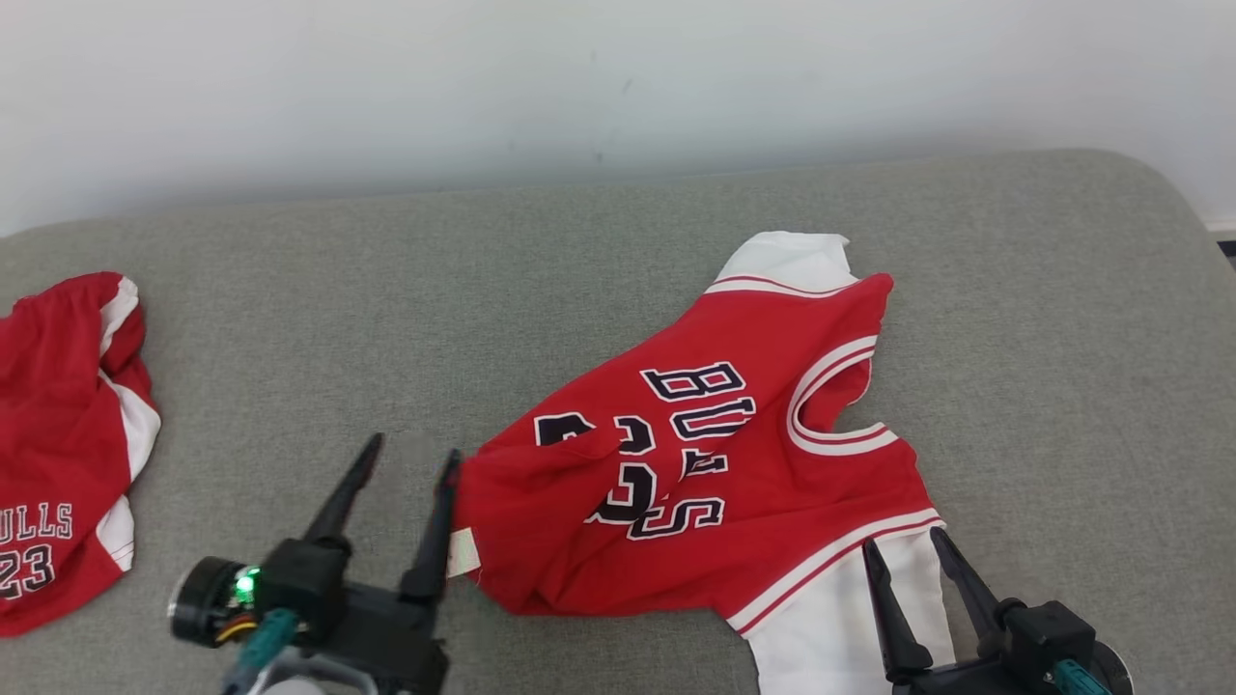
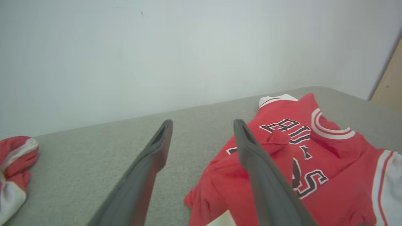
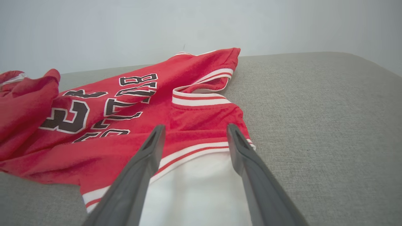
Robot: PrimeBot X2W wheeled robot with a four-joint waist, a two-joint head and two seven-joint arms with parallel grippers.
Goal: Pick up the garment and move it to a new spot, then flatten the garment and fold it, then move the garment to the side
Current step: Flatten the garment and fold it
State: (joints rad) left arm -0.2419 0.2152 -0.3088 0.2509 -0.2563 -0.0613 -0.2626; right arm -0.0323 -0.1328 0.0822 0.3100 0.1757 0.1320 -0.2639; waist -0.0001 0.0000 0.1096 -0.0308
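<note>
The garment (image 1: 705,454) is a red basketball jersey with white sleeves and dark lettering, lying crumpled on the grey cushioned surface (image 1: 579,251). My left gripper (image 1: 410,463) stands open just left of the jersey's bottom hem, its right finger touching or nearly touching the cloth edge. In the left wrist view the jersey (image 2: 301,163) lies to the right of my open left gripper (image 2: 202,125). Over the near white sleeve (image 1: 830,618) my right gripper (image 1: 903,541) is open. In the right wrist view, that sleeve (image 3: 194,188) lies between and below the right gripper (image 3: 193,131).
A second red and white garment (image 1: 63,444) with the number 23 lies at the surface's left edge, also seen as a bundle (image 2: 14,166) in the left wrist view. A pale wall (image 1: 618,87) runs behind. The surface's rounded right corner (image 1: 1159,193) is bare grey fabric.
</note>
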